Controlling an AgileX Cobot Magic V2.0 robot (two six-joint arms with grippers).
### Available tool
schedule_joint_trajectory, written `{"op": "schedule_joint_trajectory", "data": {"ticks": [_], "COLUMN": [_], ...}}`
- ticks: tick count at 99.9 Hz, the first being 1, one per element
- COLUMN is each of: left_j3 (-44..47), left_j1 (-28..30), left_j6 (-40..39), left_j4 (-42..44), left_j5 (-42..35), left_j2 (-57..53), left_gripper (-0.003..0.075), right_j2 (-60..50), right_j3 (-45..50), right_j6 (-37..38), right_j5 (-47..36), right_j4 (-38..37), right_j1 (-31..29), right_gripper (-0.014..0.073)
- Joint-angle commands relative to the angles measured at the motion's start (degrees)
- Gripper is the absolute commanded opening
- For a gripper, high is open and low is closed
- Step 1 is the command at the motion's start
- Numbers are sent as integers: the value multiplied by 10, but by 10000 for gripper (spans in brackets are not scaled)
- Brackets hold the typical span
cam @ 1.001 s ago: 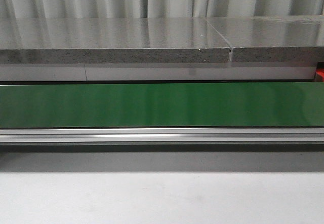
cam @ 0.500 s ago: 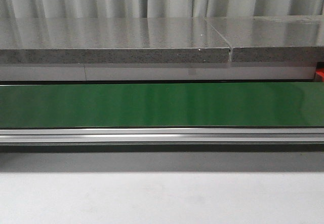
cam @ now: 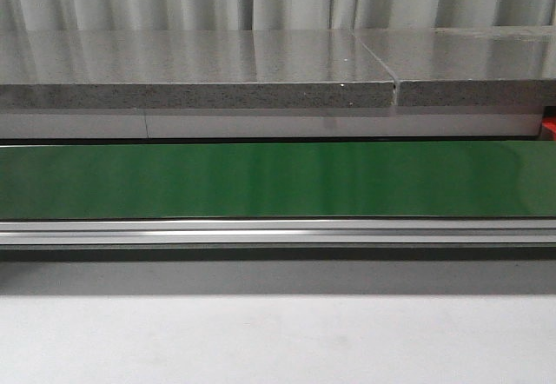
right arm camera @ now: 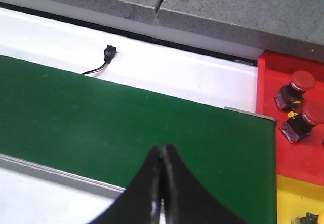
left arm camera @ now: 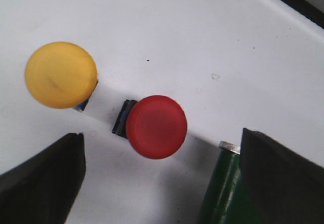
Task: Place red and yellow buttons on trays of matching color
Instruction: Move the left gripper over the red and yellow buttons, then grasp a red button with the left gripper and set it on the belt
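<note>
In the left wrist view a red button (left arm camera: pixel 157 126) and a yellow button (left arm camera: pixel 61 74) lie on a white surface. My left gripper (left arm camera: pixel 162 176) is open, its two dark fingers (left arm camera: pixel 43 176) wide apart; the red button sits just ahead of the gap. In the right wrist view my right gripper (right arm camera: pixel 162 150) is shut and empty over the green belt (right arm camera: pixel 101 117). A red tray (right arm camera: pixel 283 107) holds two red buttons (right arm camera: pixel 298 84), and a yellow tray (right arm camera: pixel 298 201) lies next to it. Neither gripper shows in the front view.
A green roller end (left arm camera: pixel 223 193) stands by the left gripper's finger. The front view shows the green conveyor belt (cam: pixel 278 180), its aluminium rail (cam: pixel 278 232) and a grey stone counter (cam: pixel 191 71) behind. A small black sensor with a wire (right arm camera: pixel 107 54) lies beyond the belt.
</note>
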Motion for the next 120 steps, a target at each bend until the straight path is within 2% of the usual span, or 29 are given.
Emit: {"op": "schedule_joint_trajectory", "data": {"ticks": [1, 89, 101, 120], "left_j3": [-26, -56, -56, -56], "left_j1": [-9, -27, -26, -26], "left_j6": [-6, -49, -49, -49], "left_j4": [-11, 9, 9, 9], "left_j5": [-17, -22, -22, -22], "left_j2": [-17, 53, 53, 51], "left_gripper": [585, 582, 512, 261], "right_j2": [-3, -3, -3, -3], "right_j3": [-15, -15, -15, -15], "right_j6": [-5, -5, -5, -5], "right_j5": [-35, -34, -34, -34], "right_j4": [5, 5, 5, 5], "right_j1": [-1, -1, -1, -1], "right_gripper": [-68, -69, -69, -69]}}
